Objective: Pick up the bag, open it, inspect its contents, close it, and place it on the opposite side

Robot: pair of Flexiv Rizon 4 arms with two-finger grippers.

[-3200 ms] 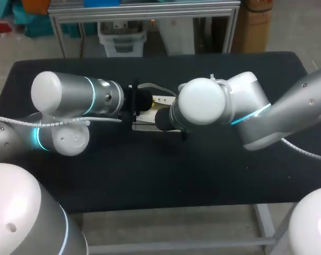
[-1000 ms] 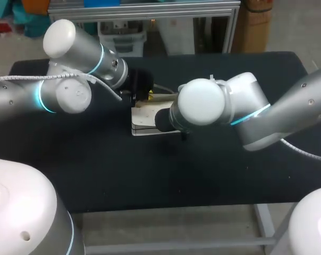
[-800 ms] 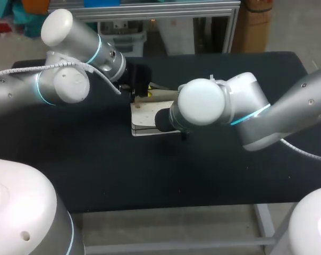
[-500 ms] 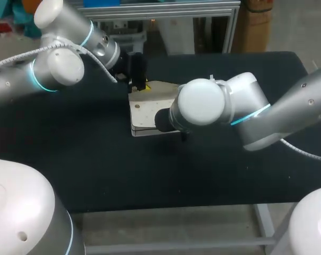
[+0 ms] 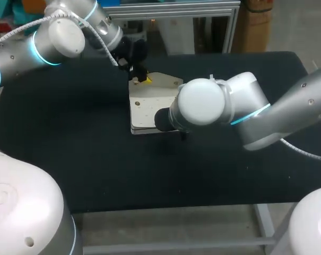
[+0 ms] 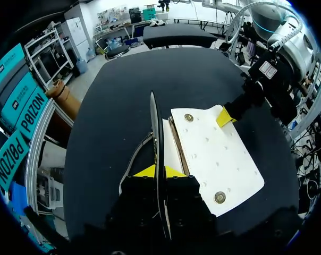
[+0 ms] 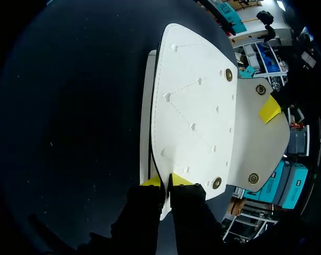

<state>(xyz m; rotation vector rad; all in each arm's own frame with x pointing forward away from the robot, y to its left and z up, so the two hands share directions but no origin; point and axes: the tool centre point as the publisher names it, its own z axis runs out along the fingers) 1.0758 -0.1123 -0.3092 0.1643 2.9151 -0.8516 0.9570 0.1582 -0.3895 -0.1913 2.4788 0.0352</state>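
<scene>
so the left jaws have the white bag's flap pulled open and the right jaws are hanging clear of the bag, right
Not quite. The right jaws are not clear of the bag: the right wrist view shows them clamped on the near edge of its front panel. The rest holds: the left jaws have the flap pulled open, away from the body of the white bag.

The flat white leather-look bag (image 5: pixel 149 109) shows a smooth, faintly matt skin with punched stitch dots and shiny brass-coloured metal snap studs (image 6: pixel 219 197) — set on the matt black tabletop (image 5: pixel 86 159). The left arm (image 5: pixel 70 34) and right arm (image 5: pixel 288 114) pair satin silver metal with glossy white plastic caps.
</scene>
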